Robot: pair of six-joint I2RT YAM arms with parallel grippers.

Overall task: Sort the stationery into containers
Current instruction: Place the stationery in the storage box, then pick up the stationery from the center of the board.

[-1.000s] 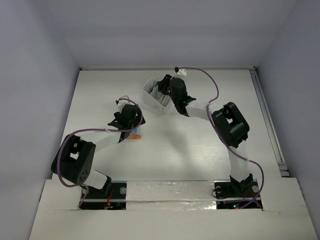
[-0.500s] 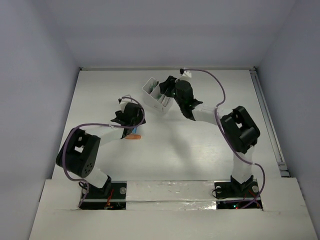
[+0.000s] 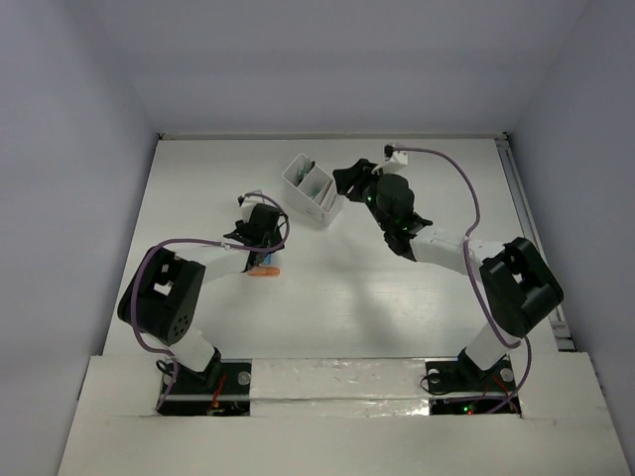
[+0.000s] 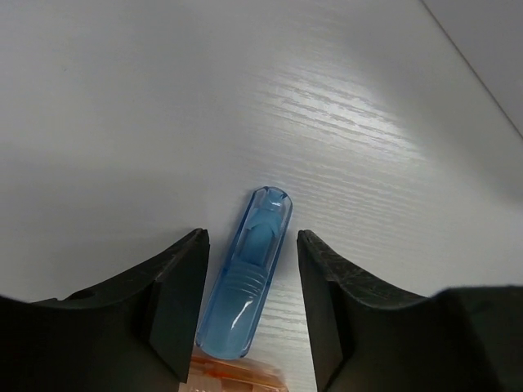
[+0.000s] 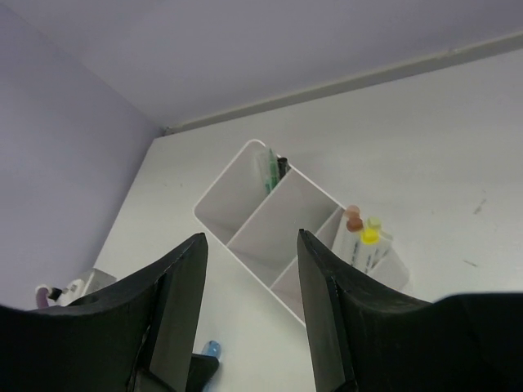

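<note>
Left wrist, translucent ribbed blue piece (image 4: 249,273), grained table (image 4: 163,106)

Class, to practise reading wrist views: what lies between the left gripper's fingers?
The blue piece lies on the table between the open fingers of the left gripper, an orange piece at its near end; the left wrist view shows it.

Top view: high behind the arm bases, looking down over the whole surface (image 3: 347,297). Left wrist: close above it, blue piece (image 4: 245,294) inside the left end effector (image 4: 251,237). Right wrist: higher, facing the white box (image 5: 237,204) beyond the right end effector (image 5: 251,238), also in the top view.
</note>
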